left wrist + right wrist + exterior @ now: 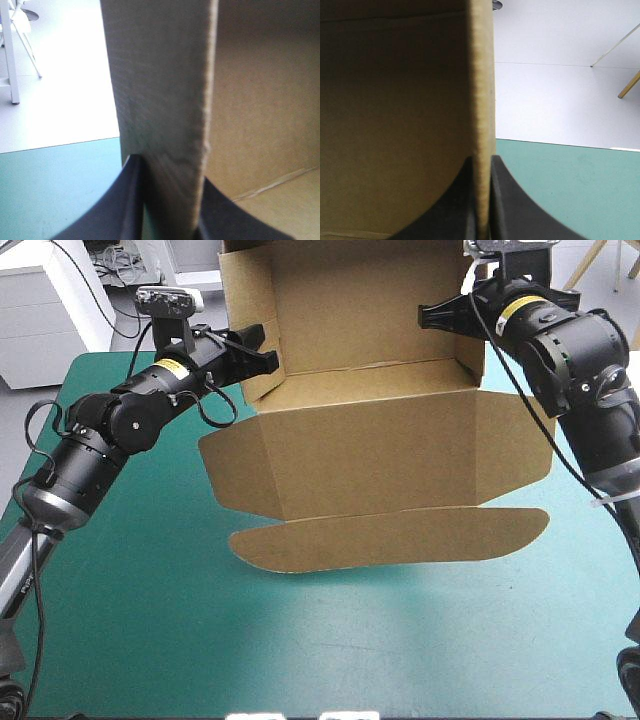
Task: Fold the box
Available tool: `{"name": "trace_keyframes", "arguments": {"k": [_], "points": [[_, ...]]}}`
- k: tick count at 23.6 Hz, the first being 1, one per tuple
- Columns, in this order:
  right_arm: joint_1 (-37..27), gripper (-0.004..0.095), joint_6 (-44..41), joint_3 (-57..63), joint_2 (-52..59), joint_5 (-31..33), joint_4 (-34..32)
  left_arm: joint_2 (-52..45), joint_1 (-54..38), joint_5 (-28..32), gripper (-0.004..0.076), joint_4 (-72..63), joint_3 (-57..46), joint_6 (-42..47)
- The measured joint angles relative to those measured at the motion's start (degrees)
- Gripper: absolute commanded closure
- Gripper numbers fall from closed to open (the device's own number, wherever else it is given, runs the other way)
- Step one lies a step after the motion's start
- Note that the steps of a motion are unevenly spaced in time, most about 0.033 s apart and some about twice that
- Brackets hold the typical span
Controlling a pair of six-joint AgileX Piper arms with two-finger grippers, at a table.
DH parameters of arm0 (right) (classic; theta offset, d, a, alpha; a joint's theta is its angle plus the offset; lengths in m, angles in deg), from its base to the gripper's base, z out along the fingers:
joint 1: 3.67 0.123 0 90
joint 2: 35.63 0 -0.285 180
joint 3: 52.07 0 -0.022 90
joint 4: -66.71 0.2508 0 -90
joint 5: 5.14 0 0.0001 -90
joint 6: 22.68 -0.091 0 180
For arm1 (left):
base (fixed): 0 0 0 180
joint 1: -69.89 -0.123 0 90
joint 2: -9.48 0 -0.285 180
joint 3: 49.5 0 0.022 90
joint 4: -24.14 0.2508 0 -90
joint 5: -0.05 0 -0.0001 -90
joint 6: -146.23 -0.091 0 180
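The brown box [380,440] of cut board hangs between my arms above the far half of the teal-green tabletop [180,640]. Going by the shadow under its near edge, I judge it lifted clear, though I cannot see whether any far part touches. Its tray part [350,310] is tipped so the hollow faces up and toward me, with the left side wall [250,300] and the right side wall [470,360] both standing. From the tray's near edge the broad lid [380,455] hangs out open, an angled wing at each end, and beyond it lies the long rounded flap [390,538], unfolded and nearest to me. My left fingers [262,361] are nearly together on the left side wall, and the left wrist view shows the board's edge [165,100] pinched between the two black fingers [117,210]. My right fingers [440,317] clamp the right side wall the same way, the sheet [482,100] running straight up from between them [512,205]. So each side is held by its wall. As I judge it, the main shaping is done: the walls are up and the tray holds its form in the air. I cannot tell whether the walls are properly tucked. What seems left is to set the tray down squarely on the tabletop with the lid lying flat, then let go.
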Motion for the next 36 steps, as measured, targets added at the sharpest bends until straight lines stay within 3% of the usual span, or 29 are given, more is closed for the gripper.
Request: {"name": "trace_keyframes", "arguments": {"k": [7,17,22,30,32,36], "points": [[0.35,0.0920,-0.64,0.00,-0.53,3.38,1.42,1.03,-0.41,-1.18,0.0734,2.00,0.00,0.05],[-0.18,0.0922,1.10,-0.06,-15.92,20.22,8.52,13.46,-0.70,-19.99,0.0734,9.60,0.00,1.97],[-0.18,0.0922,2.69,-0.06,-21.25,23.51,12.32,15.99,-1.49,-25.12,0.0734,11.62,-0.05,2.10],[-0.18,0.0922,4.90,-0.06,-26.18,23.51,17.04,18.27,-2.89,-29.84,0.0729,13.03,-0.05,2.17],[-0.18,0.0921,5.33,-0.06,-27.40,23.51,17.93,19.37,-3.14,-31.68,0.0694,13.52,-0.05,1.65],[-0.18,0.0842,6.04,-0.01,-29.37,23.51,18.86,21.22,-3.33,-34.63,0.0479,13.52,-0.05,-1.11]]}}
